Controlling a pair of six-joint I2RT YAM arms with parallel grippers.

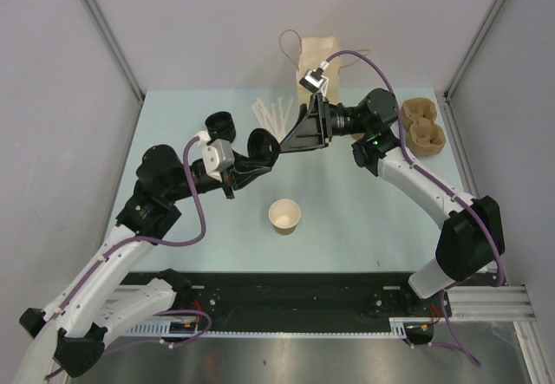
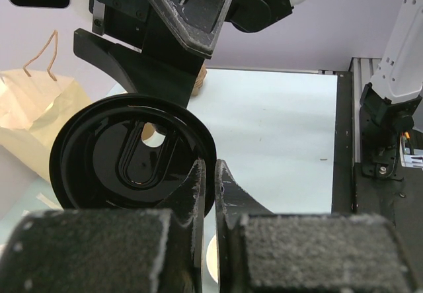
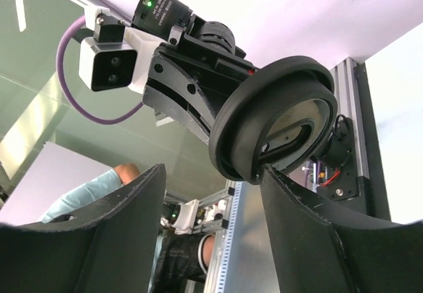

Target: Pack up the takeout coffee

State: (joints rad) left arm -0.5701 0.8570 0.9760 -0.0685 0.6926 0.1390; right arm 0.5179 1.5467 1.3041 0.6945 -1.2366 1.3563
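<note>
The takeout coffee's tan paper cup [image 1: 284, 216] stands upright and lidless on the table's middle. Its round black lid [image 1: 263, 147] hangs in the air above and left of the cup, pinched at its rim by my left gripper [image 1: 253, 160], which is shut on it. In the left wrist view the lid [image 2: 132, 154] sits just left of my gripper [image 2: 209, 168]. My right gripper [image 1: 284, 146] reaches in from the right. It stands open around the lid's [image 3: 271, 118] edge, with one finger [image 3: 297, 213] against the rim, as the right wrist view [image 3: 213, 174] shows.
A tan paper bag [image 1: 316, 61] stands at the table's far edge, behind the right wrist. A stack of black lids [image 1: 219, 125] and white sticks [image 1: 273, 111] lie at the far left. A brown pulp carrier [image 1: 422, 126] sits at the far right.
</note>
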